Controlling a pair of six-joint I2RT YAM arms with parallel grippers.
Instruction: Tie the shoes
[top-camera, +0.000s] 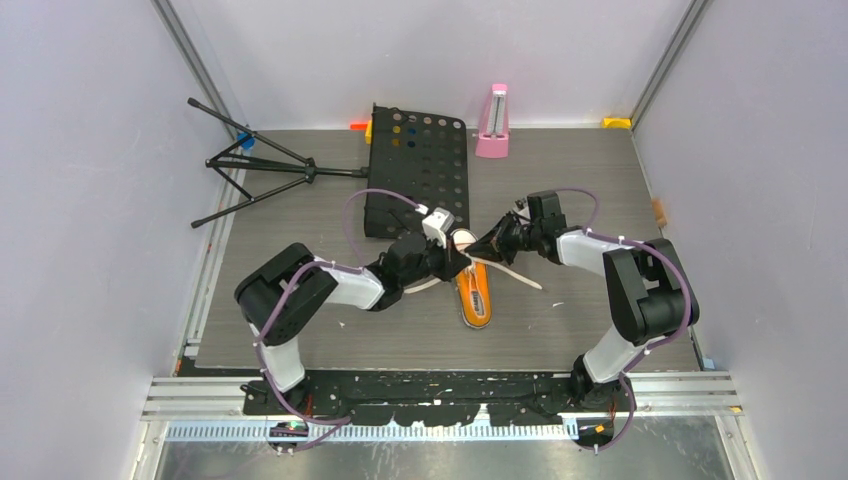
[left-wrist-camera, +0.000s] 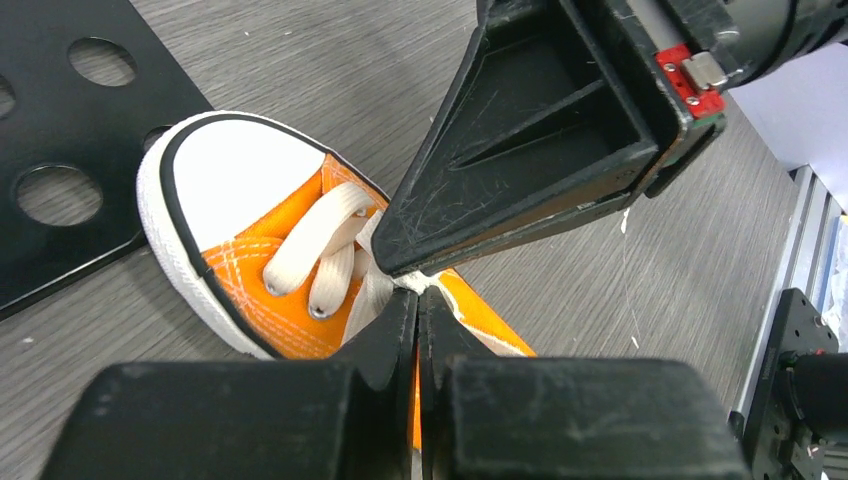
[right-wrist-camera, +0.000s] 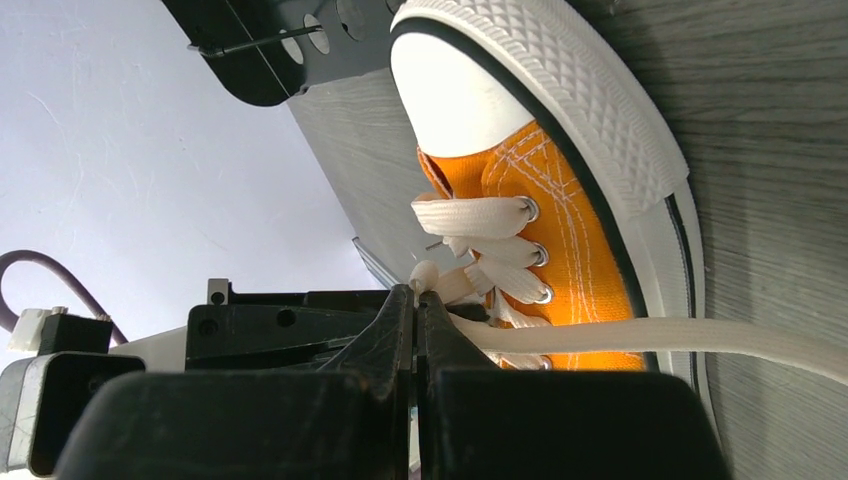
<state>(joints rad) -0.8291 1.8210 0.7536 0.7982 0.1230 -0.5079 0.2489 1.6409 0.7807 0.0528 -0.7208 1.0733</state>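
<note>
The orange shoe (top-camera: 476, 298) lies mid-table with its white toe cap pointing away from the arms; it also shows as the shoe (left-wrist-camera: 250, 255) and the shoe (right-wrist-camera: 560, 230). Both grippers meet tip to tip over its laces. My left gripper (top-camera: 462, 260) (left-wrist-camera: 418, 292) is shut, with a bit of white lace (left-wrist-camera: 350, 215) pinched at its tips. My right gripper (top-camera: 480, 254) (right-wrist-camera: 415, 292) is shut on a lace (right-wrist-camera: 700, 335), and a small nub of it pokes out above the fingertips. One long lace (top-camera: 515, 272) trails off to the right across the table.
A black perforated board (top-camera: 420, 170) (left-wrist-camera: 60, 150) lies just beyond the toe. At the back stand a pink metronome (top-camera: 492, 122) and, on the left, a black tripod (top-camera: 260, 170) with its legs spread. Grey walls close in three sides.
</note>
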